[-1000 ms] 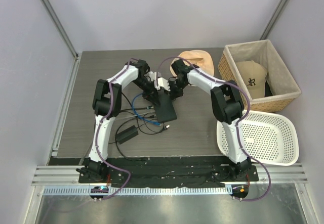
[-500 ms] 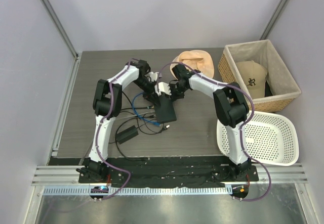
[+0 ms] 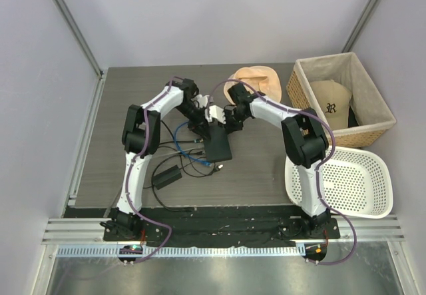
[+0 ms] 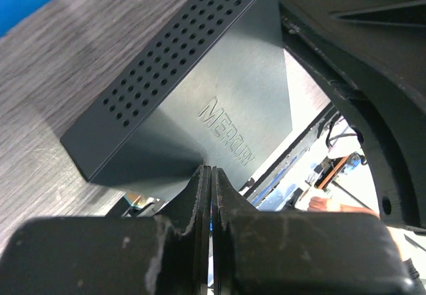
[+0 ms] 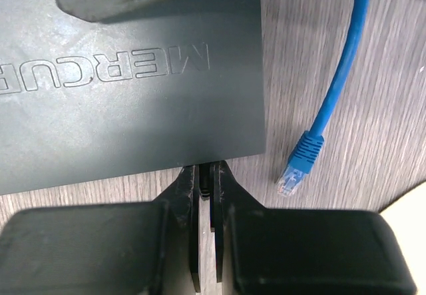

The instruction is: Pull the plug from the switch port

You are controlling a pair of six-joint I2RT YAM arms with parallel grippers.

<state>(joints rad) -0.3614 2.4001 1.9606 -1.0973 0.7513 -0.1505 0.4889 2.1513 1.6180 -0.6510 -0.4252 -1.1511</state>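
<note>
The flat black switch [image 3: 218, 146] lies mid-table; its lid reads MERCURY in the right wrist view [image 5: 133, 95] and the left wrist view [image 4: 226, 88]. The blue cable's plug [image 5: 298, 165] lies loose on the wood, just off the switch's corner and out of any port. Its blue cable [image 5: 341, 75] runs away from it. My right gripper [image 5: 206, 168] is shut on a thin black piece at the switch's edge. My left gripper [image 4: 212, 172] is shut, its tips against the switch's edge. Both grippers [image 3: 205, 116] [image 3: 225, 123] meet at the switch's far end. The ports are hidden.
Blue cable loops [image 3: 181, 135] and a black adapter brick [image 3: 166, 176] with its lead lie left of the switch. A tan hat [image 3: 256, 78] sits behind it. A wicker basket [image 3: 313, 68] holding a cap and a white plastic basket [image 3: 373, 168] stand at the right.
My right forearm has swung a little to the right and its gripper has stayed at the switch's far end. The left arm and the switch have hardly moved.
</note>
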